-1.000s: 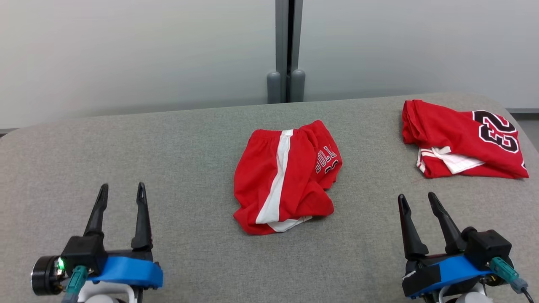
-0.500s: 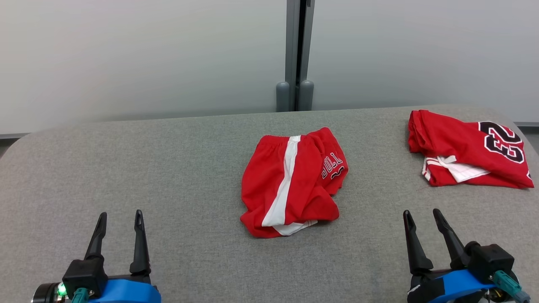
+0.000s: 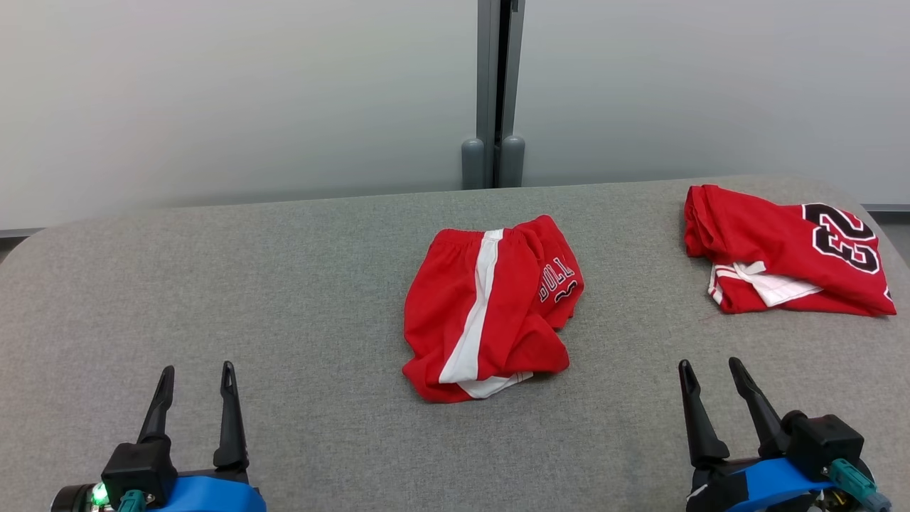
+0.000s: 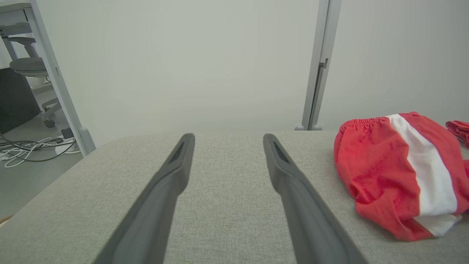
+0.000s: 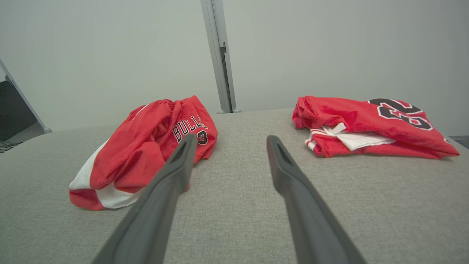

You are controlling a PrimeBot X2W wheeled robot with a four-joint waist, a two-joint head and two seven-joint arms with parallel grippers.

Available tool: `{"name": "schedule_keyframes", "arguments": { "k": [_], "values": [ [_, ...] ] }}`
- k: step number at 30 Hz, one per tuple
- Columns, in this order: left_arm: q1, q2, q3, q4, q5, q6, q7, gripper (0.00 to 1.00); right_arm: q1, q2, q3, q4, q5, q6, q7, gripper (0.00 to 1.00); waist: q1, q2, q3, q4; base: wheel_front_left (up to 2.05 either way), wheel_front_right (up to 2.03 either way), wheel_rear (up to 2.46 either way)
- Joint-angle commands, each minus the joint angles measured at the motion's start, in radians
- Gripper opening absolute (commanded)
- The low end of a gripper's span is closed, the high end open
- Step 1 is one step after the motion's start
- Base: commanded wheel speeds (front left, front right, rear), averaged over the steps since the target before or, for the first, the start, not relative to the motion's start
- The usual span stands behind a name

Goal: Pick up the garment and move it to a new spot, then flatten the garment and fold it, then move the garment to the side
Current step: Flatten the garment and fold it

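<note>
Head view, nearest edge first: the left gripper [image 3: 197,368] and the right gripper [image 3: 709,363] are held low over the grey padded table [image 3: 284,284]. Each has its 2 fingers spread wide, and nothing is gripped between them. Further out, at the table's middle, the red shorts [image 3: 490,306] are seen lying in a crumpled heap with the white stripe on top, well apart from both grippers and untouched. These are judged to be the garment to be picked up, and no step is yet begun. Further still, at the far right, a red jersey [image 3: 782,249] marked 23 is laid roughly folded near the edge.

Risk is noted here. If only the top layer is pinched, the heap may be dragged rather than lifted, and bunched tighter. If the reach is aimed too far right, the jersey could be taken by mistake.
</note>
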Motion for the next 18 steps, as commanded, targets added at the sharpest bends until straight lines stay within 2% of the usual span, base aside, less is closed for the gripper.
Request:
{"name": "schedule_keyframes", "arguments": {
  "k": [1, 18],
  "values": [
    [-0.008, -0.003, 0.008, 0.001, 0.009, -0.005, -0.005, 1.00, 0.000, 0.000, -0.001, 0.002, -0.009, 0.000, -0.003, 1.00, 0.0000, -0.0001, 0.000, 0.000, 0.00, 0.00, 0.00],
    [0.000, -0.017, 0.033, -0.005, 0.038, -0.011, -0.005, 1.00, -0.001, 0.005, 0.004, 0.009, -0.007, 0.000, -0.003, 1.00, 0.0000, -0.0001, 0.004, -0.002, 0.00, 0.00, 0.00]
  ]
}}
